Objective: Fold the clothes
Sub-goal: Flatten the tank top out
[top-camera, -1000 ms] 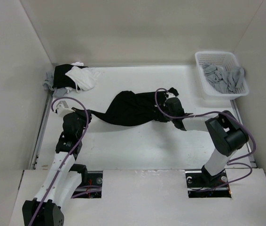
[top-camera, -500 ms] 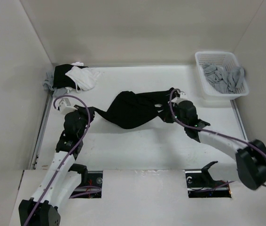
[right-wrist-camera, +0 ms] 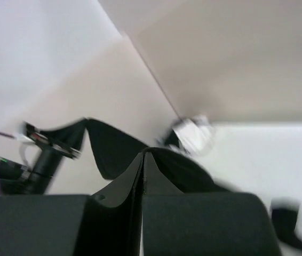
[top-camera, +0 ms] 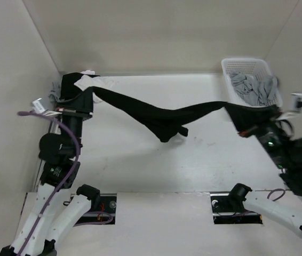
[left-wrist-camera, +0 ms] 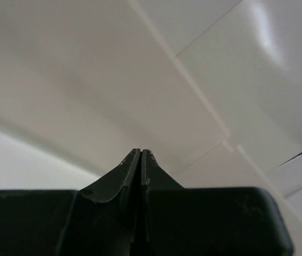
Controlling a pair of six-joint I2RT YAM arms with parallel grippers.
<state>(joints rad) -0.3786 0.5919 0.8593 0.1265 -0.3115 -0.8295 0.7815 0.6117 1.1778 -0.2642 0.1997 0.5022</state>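
Black soft-fabric top (top-camera: 161, 120) hangs stretched (sagging mid-span) above the white table (top-camera: 140, 170), ends clenched by left gripper (top-camera: 91, 94) and right gripper (top-camera: 246, 127).

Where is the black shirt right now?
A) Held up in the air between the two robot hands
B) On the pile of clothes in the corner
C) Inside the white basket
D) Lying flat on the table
A: the black top stretches from the left gripper to the right gripper, and its middle sags above the table.

Plain black top (top-camera: 159, 120), stretched wide, midsection sagging
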